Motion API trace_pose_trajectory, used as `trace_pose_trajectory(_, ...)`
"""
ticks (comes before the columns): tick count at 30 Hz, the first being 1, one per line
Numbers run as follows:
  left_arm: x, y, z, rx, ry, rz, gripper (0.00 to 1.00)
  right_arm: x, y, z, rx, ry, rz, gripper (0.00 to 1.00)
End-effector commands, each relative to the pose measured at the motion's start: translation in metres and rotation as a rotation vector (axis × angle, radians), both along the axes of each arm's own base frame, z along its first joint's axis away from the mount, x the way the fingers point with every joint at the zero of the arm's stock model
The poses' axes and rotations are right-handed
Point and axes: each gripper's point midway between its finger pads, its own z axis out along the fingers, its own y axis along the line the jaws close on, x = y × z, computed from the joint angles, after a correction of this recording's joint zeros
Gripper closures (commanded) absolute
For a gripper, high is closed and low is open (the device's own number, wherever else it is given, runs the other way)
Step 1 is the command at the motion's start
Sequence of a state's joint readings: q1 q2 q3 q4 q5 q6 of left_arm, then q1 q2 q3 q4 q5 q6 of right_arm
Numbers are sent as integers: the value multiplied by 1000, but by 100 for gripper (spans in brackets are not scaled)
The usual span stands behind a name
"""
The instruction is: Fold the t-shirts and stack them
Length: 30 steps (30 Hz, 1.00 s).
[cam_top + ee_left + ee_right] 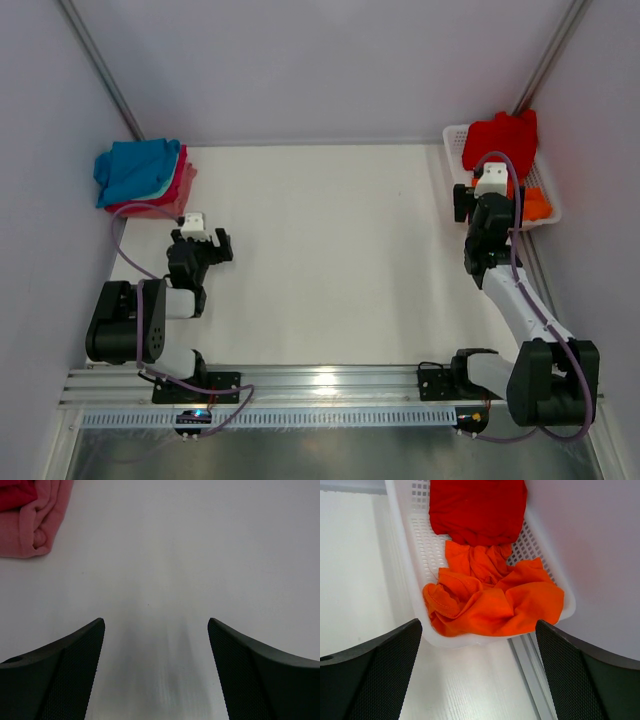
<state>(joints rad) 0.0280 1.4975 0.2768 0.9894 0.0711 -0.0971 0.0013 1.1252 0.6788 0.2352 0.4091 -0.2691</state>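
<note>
White mesh basket (pixel 417 535) holding red t-shirt (pixel 477 505) and orange t-shirt (pixel 495 600), left gripper (pixel 156 621), right gripper (pixel 479 624) — both wide, empty

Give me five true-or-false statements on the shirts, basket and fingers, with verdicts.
1. The orange shirt lies in the basket. True.
2. The right fingers grip the orange shirt. False: they stand open, not touching it.
3. A blue shirt tops the stack at the table's far left. True.
4. The basket holds one shirt only. False: a red shirt lies there too.
5. The left fingers are shut. False: open over the table.
</note>
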Motion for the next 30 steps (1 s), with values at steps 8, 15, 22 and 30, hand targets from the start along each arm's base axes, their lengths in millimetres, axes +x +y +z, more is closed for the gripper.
trace_pose_trajectory(8, 31, -5, 54, 30, 63, -30, 11, 13, -14, 14, -10, -37, -60, 1)
trace_pose_trajectory(15, 50, -33, 131, 42, 48, -214, 1, -5, -46, 41, -68, -109, -247, 1)
trace_pose_trajectory(22, -4, -120, 202, -110, 153, -813, 5, -55, -93, 97, -146, -290, -463, 3)
trace_pose_trajectory(30, -28, -162, 215, -145, 250, -1051, 10, -49, -73, 91, -97, -283, -277, 74)
